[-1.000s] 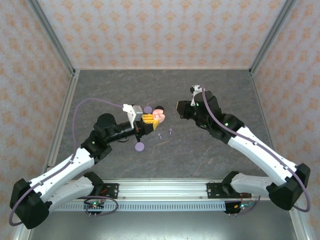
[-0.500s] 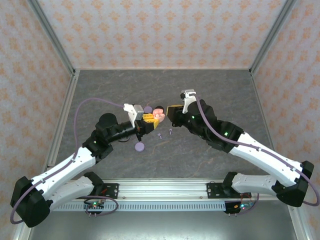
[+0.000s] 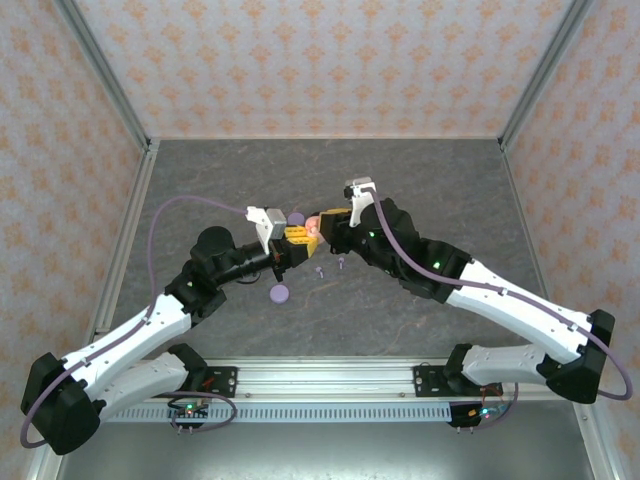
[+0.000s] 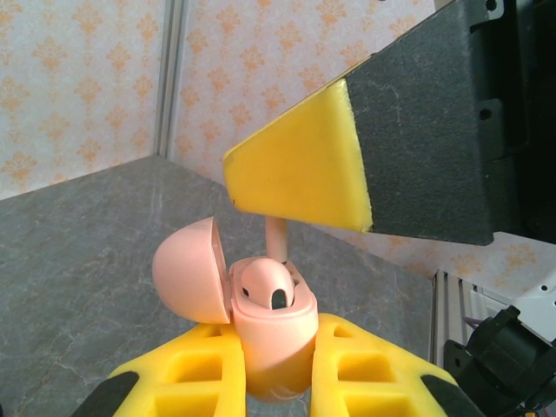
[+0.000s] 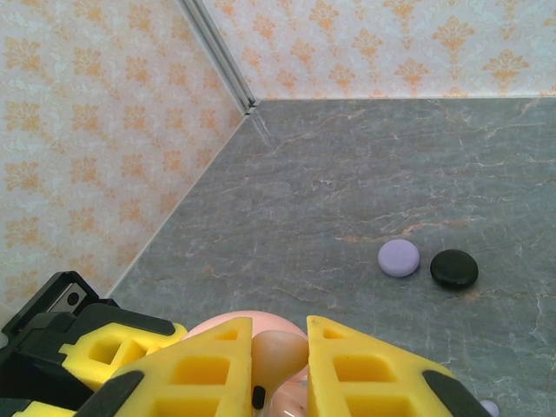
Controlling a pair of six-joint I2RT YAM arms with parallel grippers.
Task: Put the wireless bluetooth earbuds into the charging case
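Swinging in, my right fingers (image 5: 195,373), pinching a pink earbud (image 5: 278,352), had reached the open charging case (image 4: 274,334) pinched in my left fingers (image 4: 373,378), so insertion could begin.

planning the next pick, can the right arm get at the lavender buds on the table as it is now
Probably not yet: the right gripper has its jaws shut on a pink earbud over the pink case. The lavender buds lie uncovered on the table close by.
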